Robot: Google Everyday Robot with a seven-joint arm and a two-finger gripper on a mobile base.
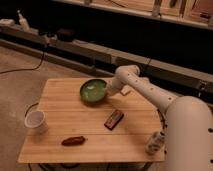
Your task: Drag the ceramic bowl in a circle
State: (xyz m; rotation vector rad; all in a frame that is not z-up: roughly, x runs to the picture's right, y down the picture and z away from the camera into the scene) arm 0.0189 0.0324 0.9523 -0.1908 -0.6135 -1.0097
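The ceramic bowl (93, 91) is round, shallow and glossy green, with a pale glare inside. It sits on the wooden table (65, 102), toward the back and near the middle. My gripper (107, 93) is at the bowl's right rim and touches it. The white arm reaches in from the lower right, its elbow above the table's back right corner.
A small white cup (36, 121) stands at the table's left front. A brown, sausage-like object (74, 141) lies near the front edge. A dark rectangular object (114, 119) lies just in front of the bowl. A white bottle (155, 142) stands at the right front corner.
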